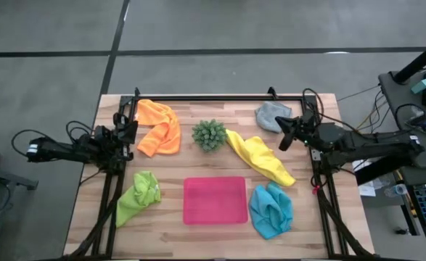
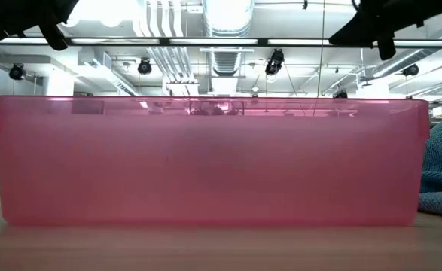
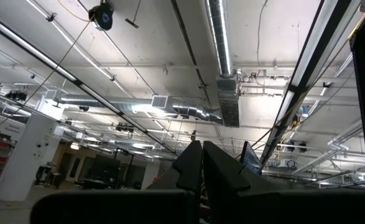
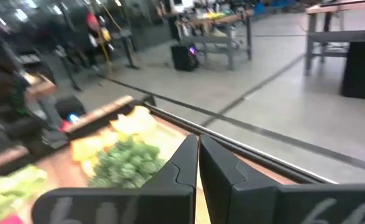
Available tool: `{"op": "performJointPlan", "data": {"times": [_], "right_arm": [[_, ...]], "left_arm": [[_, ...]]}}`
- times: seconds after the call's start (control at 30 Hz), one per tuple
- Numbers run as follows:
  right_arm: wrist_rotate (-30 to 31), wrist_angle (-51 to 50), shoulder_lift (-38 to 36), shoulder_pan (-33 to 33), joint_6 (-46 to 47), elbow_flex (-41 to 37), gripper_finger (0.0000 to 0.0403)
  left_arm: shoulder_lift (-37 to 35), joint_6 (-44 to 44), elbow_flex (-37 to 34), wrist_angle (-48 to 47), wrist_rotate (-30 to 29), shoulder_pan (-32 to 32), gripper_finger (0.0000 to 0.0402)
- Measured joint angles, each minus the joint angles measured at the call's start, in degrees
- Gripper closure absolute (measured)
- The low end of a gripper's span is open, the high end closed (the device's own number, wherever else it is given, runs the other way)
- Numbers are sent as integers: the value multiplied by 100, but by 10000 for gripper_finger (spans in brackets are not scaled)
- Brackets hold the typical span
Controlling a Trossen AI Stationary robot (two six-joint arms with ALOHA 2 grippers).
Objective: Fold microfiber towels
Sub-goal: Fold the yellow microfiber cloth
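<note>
Five crumpled microfiber towels lie on the wooden table: orange at the far left, grey at the far right, yellow right of centre, lime green near left, light blue near right. My left gripper hovers shut beside the orange towel; in its wrist view the shut fingers point up at the ceiling. My right gripper is shut and raised between the grey and yellow towels, its fingers pointing across the table toward the plant. Neither holds anything.
A flat pink tray lies at the near centre and fills the low view. A small spiky green plant stands at the far centre. A black frame rail runs along the table's far edge.
</note>
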Motion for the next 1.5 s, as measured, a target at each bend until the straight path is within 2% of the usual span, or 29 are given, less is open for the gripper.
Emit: {"op": "performJointPlan", "data": {"times": [0.1, 0.23, 0.43, 0.53, 0.67, 0.9, 1.23, 1.5], "right_arm": [[8, -460, 325, -46, 56, 310, 394], [-73, -1572, 742, -200, 865, 716, 394], [-916, -3702, 1370, -754, 2177, 1341, 394], [-1739, -4031, 1690, -1105, 2608, 1409, 394], [-2742, -4038, 2086, -1645, 2407, 1404, 394], [-3136, -3921, 2834, -2323, 1933, 1394, 381], [-3755, -3381, 3799, -2650, 1280, 1392, 275], [-3819, -2707, 4392, -2653, 1049, 1392, 210]], "left_arm": [[0, 0, 0, 0, 0, 0, 401], [0, 0, 1, 0, 0, 0, 401], [0, 0, 2, 17, -8, 0, 401], [0, 0, 2, 17, -22, 0, 401], [-1, 0, 2, 18, -22, 0, 401], [0, -2, 2, 17, -22, 0, 401], [0, -2, 2, 17, -23, -1, 401], [0, -2, 2, 20, -24, 0, 401]]}}
